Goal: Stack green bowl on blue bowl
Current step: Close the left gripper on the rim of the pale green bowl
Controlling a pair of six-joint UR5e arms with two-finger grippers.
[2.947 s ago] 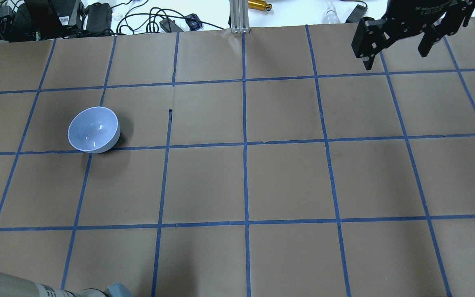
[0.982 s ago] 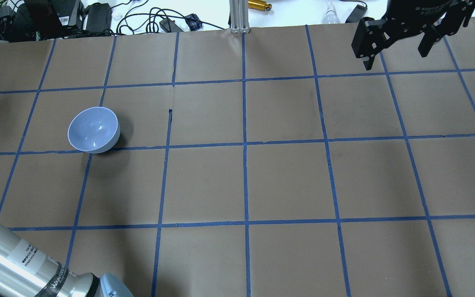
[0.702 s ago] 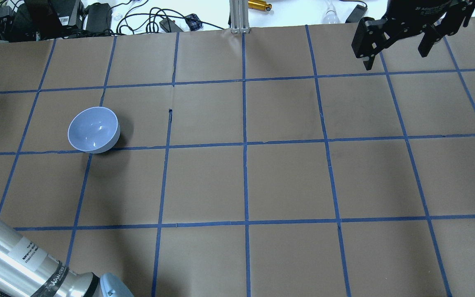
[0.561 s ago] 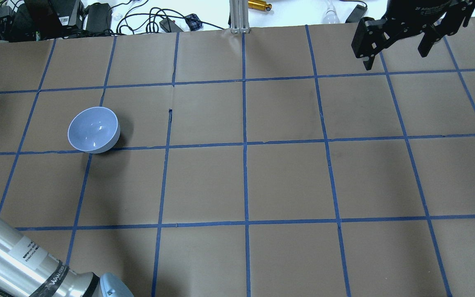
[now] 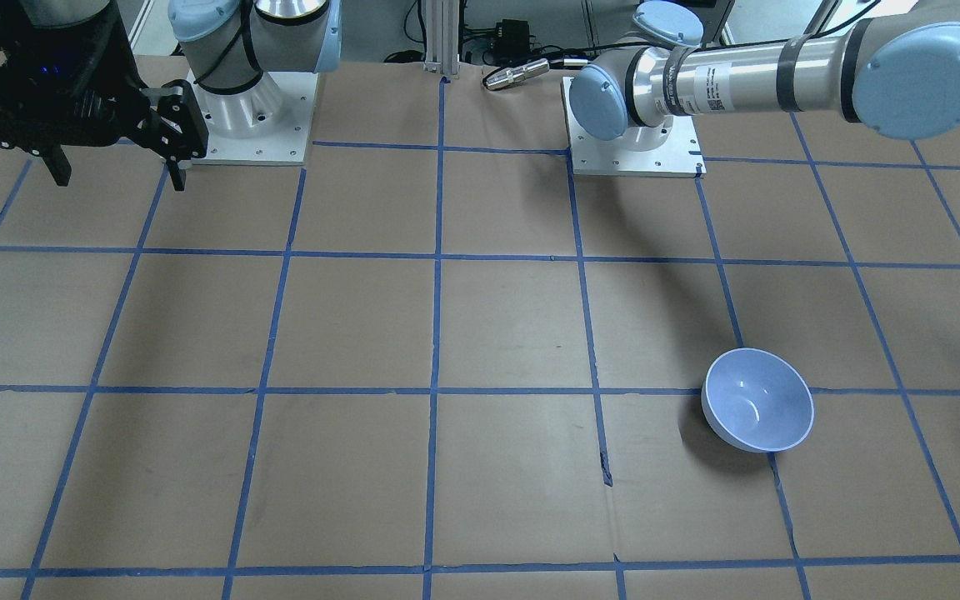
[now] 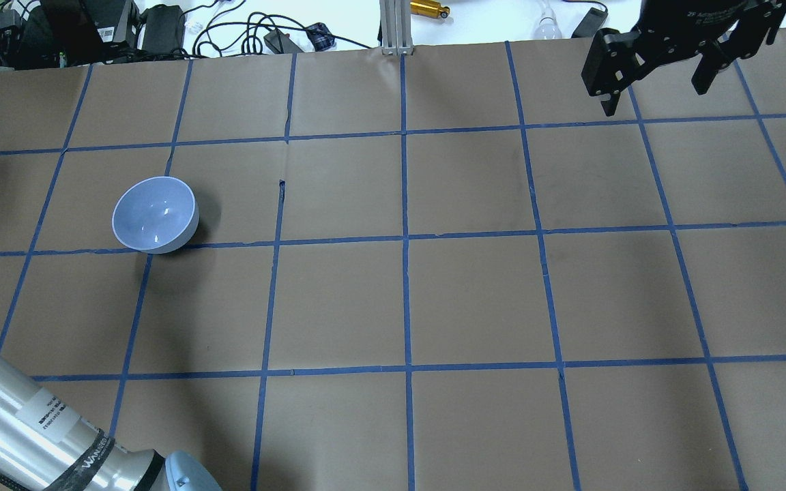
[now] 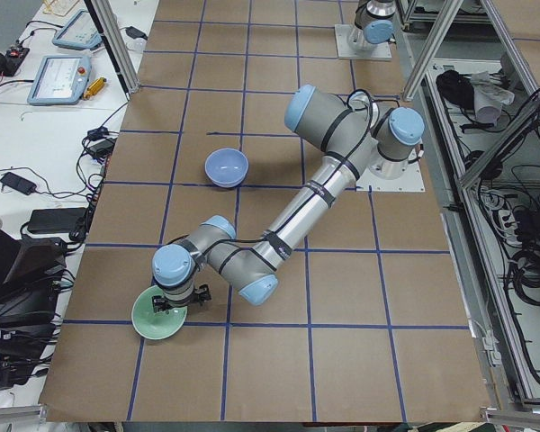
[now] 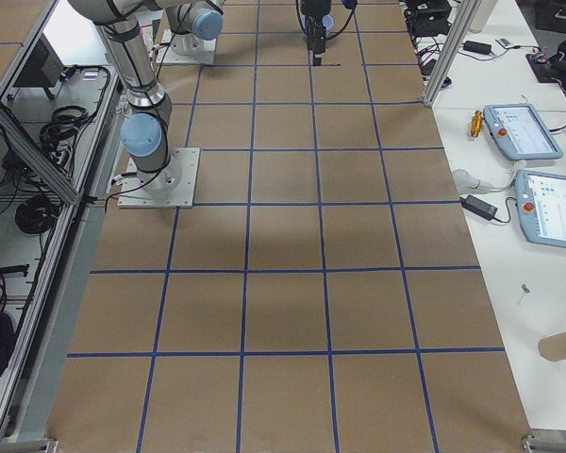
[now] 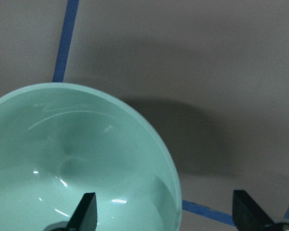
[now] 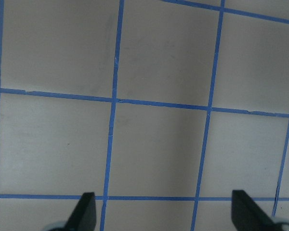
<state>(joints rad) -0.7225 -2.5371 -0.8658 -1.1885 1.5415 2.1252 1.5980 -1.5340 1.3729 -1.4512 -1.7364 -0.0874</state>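
— Jaws first: how are they standing?
— Both pairs are gaping apart; the left jaws are straddling the rim of the green bowl; one finger is hanging inside it, the other outside; touching or not, I cannot tell.
— And the bowl itself?
— It is sitting upright at the left end of the table, well apart from the blue bowl; the right jaws are hanging above the table's far right corner.

The glossy mint-green bowl is seen upright near the surface's left edge; the pale blue bowl is set upright well apart, further inward
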